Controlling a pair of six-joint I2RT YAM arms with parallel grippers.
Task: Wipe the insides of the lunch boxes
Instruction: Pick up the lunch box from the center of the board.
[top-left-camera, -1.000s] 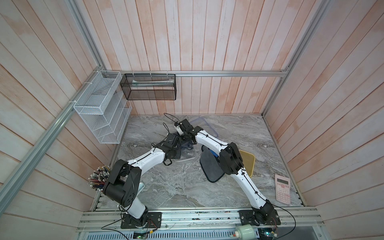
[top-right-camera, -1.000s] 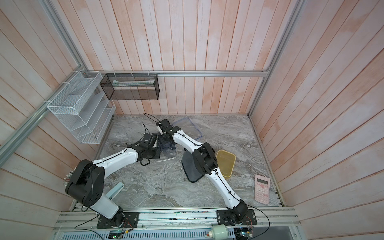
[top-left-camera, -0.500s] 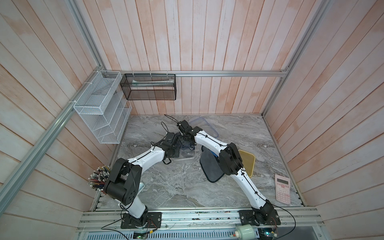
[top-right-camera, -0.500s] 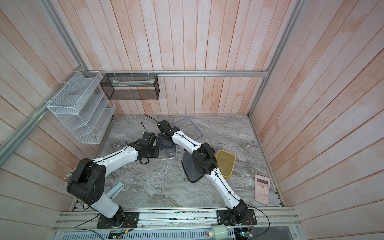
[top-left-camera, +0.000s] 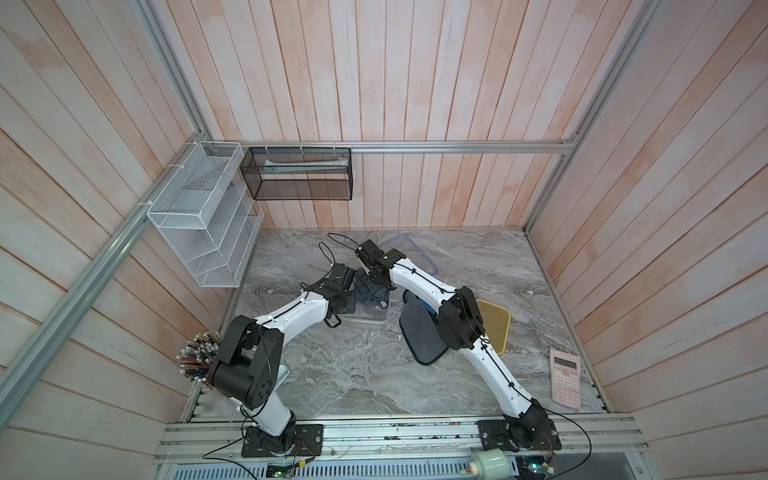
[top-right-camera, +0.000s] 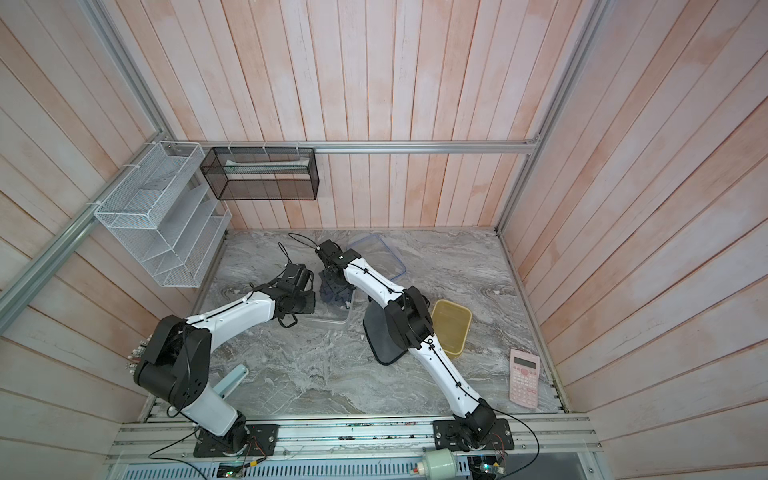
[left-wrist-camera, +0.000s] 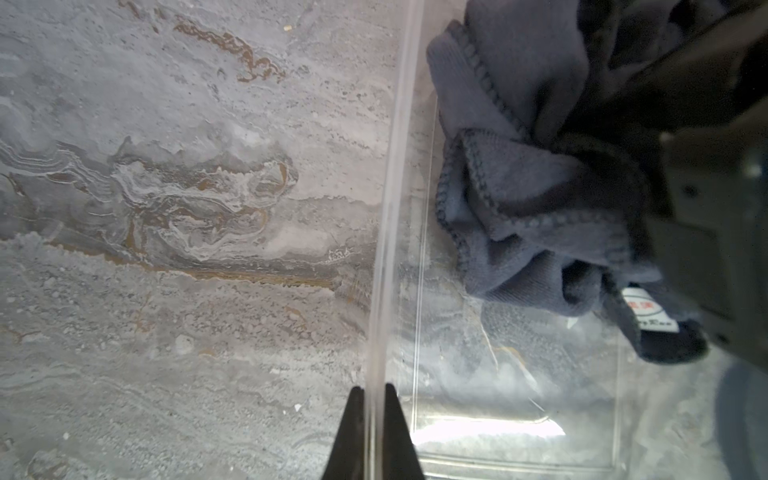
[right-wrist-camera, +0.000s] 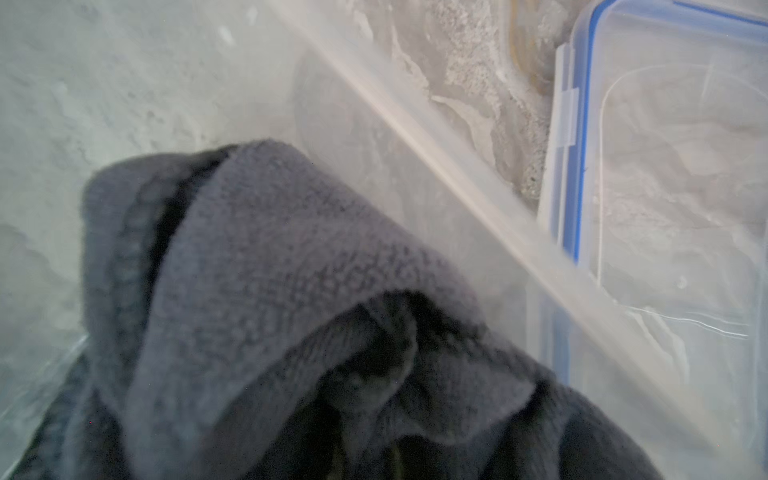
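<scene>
**Desk:** Where does the clear lunch box stand?

**Photographer:** It stands upright and open on the marble tabletop, a little toward 10 o'clock from the table's middle in both top views. Its long sides run from 12 to 6 o'clock.

**Desk:** What lies in it?

**Photographer:** A grey cloth lies bunched in folds at the box's 12 o'clock end, touching the box floor. At the 6 o'clock end the marble shows through the clear floor.

**Desk:** And the arms?

**Photographer:** The left gripper meets the box at its 9 o'clock wall. In the left wrist view its two dark fingertips are pinched on that thin clear wall, one inside and one outside. The right gripper reaches down into the box from 1 o'clock and is closed on the cloth, whose folds gather up into it. In the right wrist view the cloth fills the foreground and hides the fingertips. The box wall crosses that view behind the cloth.

**Desk:** What surrounds the box?

**Photographer:** The blue-rimmed lid lies flat at 1 o'clock, just beside the box and partly under the right arm. The amber lunch box sits open at 3 o'clock, well apart. A dark flat pad lies between the two boxes, with the right arm's elbow above it. A pink calculator rests near the table's 4 o'clock edge.
</scene>
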